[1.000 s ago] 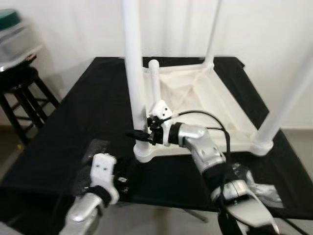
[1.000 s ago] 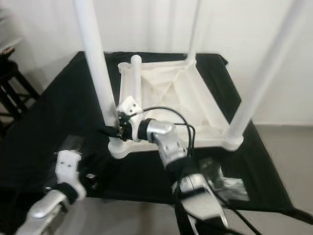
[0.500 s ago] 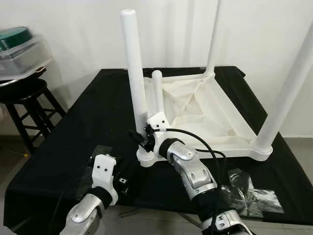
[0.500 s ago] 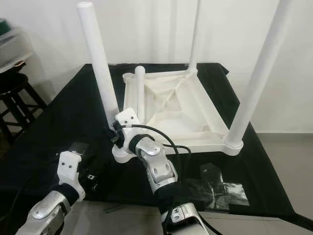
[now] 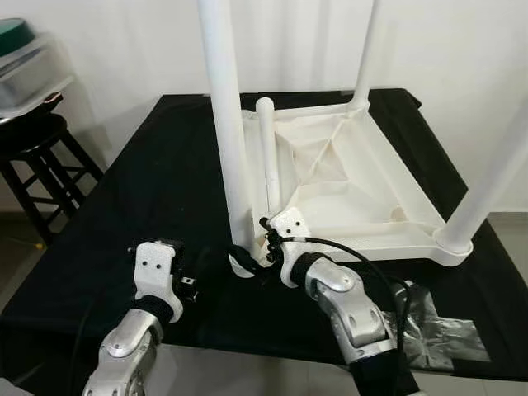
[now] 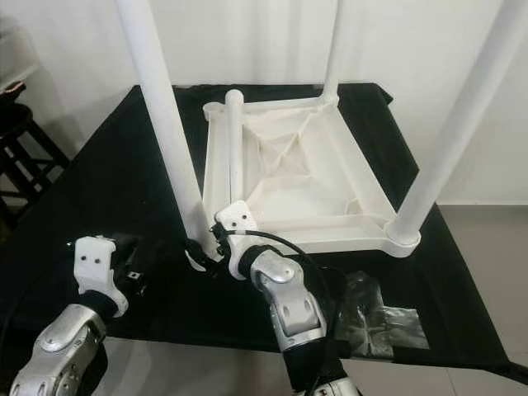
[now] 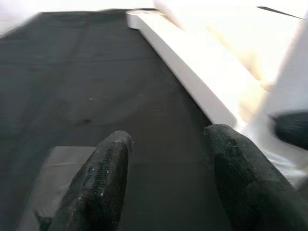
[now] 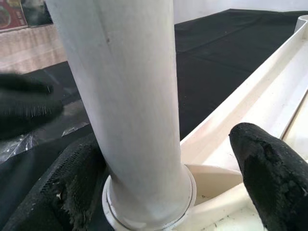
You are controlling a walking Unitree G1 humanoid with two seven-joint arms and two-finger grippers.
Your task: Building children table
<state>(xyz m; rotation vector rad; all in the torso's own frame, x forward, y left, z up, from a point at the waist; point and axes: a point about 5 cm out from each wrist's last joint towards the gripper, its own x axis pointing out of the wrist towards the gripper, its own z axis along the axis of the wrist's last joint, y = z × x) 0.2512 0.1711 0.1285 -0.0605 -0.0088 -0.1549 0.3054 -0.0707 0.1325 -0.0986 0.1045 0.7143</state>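
A dark stool (image 5: pixel 37 157) stood at the far left beside the black-covered tabletop (image 5: pixel 157 173), with a clear lidded container (image 5: pixel 29 70) on its seat. The left pincer (image 7: pixel 163 168) hovered low over the cloth near the front edge, its two black fingers (image 7: pixel 103 178) spread apart and gripping nothing — the white frame's corner lay just ahead of it. The children's table (image 5: pixel 346 181) lay upside down on the tabletop, underside up, with legs rising from its corners. The near-left leg (image 5: pixel 227 124) stood upright in its corner socket (image 8: pixel 149 192); a loose white leg lay just behind it inside the frame. The right pincer (image 8: pixel 159 178) sat at the base of that near-left leg, fingers on either side of it just above the socket; one finger (image 8: pixel 72 183) pressed against the leg while the other (image 8: pixel 269 168) stood clear of it, so the pincer was released rather than clamped. A far leg (image 5: pixel 363 58) rose at the back corner and another leg (image 5: pixel 487 190) at the near-right corner. A crumpled clear plastic bag (image 5: pixel 437 330) lay on the cloth near the front right edge.
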